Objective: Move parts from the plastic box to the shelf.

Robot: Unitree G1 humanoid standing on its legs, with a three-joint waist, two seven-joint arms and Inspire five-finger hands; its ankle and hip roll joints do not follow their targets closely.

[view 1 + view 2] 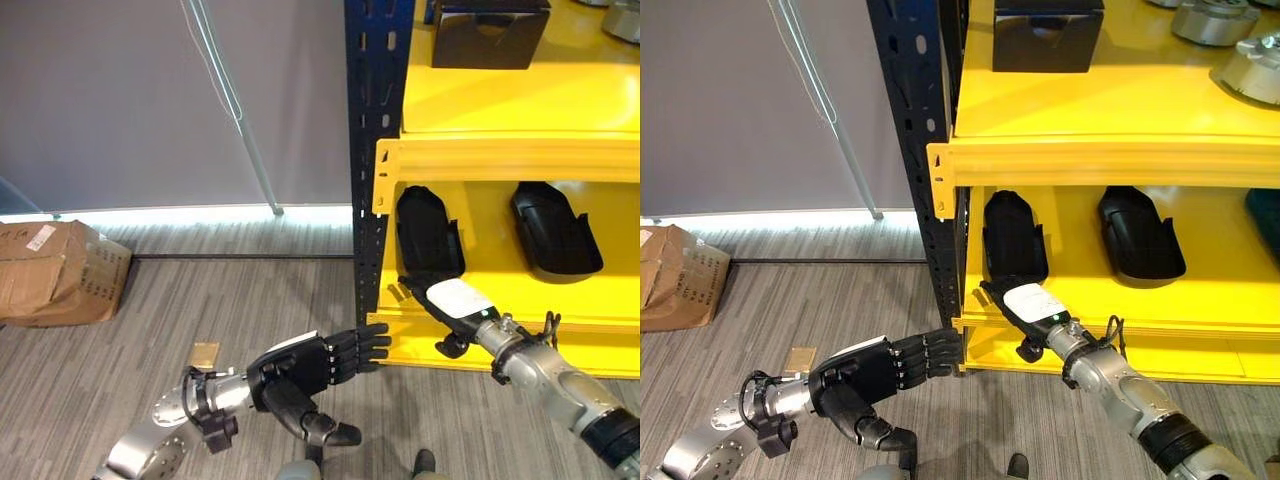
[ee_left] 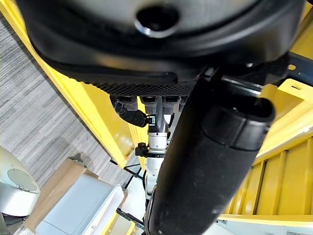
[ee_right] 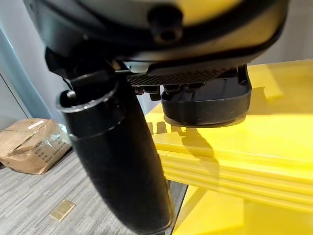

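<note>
Warehouse: yellow steel shelf (image 1: 520,110) (blue uprights), cardboard box (image 1: 55,272), floor.

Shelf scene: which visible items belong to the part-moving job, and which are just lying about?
Job:
yellow shelf
black part at the right hand
second black part on the same level
left hand, open, by the shelf's lower edge

Lying about:
cardboard box on the floor
black box on the upper level

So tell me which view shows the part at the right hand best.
The right eye view: the whole black part lies on the lower shelf, the right hand at its near end. The left eye view shows much the same. The right wrist view shows just its near end past the fingers.
</note>
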